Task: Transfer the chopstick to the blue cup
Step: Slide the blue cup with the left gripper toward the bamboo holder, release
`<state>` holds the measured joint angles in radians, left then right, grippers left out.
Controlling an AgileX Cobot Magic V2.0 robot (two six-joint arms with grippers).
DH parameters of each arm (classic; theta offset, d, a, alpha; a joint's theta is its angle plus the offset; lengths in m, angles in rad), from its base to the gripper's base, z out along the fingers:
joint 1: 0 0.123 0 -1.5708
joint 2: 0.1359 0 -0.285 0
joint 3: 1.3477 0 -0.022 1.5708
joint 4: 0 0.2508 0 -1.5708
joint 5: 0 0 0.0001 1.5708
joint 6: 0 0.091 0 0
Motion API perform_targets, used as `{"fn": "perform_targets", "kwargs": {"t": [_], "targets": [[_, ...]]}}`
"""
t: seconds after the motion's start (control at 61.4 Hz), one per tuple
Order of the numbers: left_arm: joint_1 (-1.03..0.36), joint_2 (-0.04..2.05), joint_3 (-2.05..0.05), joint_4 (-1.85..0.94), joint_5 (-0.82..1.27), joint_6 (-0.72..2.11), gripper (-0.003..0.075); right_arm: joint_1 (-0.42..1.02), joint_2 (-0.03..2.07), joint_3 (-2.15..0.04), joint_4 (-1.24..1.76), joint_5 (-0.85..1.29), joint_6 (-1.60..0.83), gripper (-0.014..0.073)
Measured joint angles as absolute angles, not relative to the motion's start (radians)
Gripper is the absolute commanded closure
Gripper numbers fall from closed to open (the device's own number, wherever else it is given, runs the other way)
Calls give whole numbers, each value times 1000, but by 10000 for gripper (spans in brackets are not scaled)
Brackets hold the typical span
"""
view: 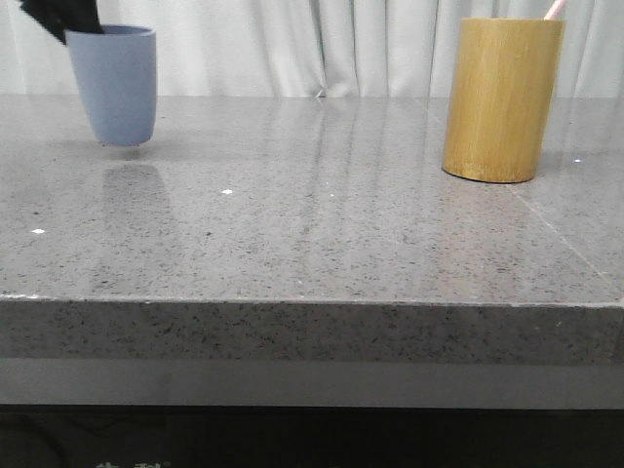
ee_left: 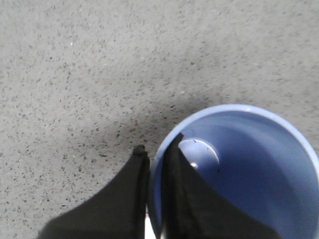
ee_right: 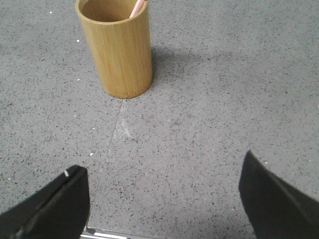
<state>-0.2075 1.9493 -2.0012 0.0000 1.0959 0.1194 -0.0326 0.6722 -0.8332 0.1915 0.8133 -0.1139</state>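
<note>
Grey speckled stone table [view: 322, 224], shiny, with pale curtains [view: 322, 44] behind. Far right on it, a tall wooden cup [view: 502, 97] holding the chopstick [view: 554, 10]: just a pink tip poking up past the rim, leaning a bit, maybe toward the right. Far left, the blue cup [view: 117, 83], perhaps lifted just off the table. Left gripper [ee_left: 155, 164] pinched tight on that cup's rim, one finger inside, one outside. Right gripper [ee_right: 162, 199] spread wide, holding nothing, hanging near the wooden cup.
</note>
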Motion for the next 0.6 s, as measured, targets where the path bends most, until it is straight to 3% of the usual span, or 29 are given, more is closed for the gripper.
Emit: {"fn": "perform_targets", "kwargs": {"t": [0.603], "targets": [[-573, 1977, -2113, -29, 1145, 124, 739, -33, 672, -833, 191, 813, -115, -28]]}}
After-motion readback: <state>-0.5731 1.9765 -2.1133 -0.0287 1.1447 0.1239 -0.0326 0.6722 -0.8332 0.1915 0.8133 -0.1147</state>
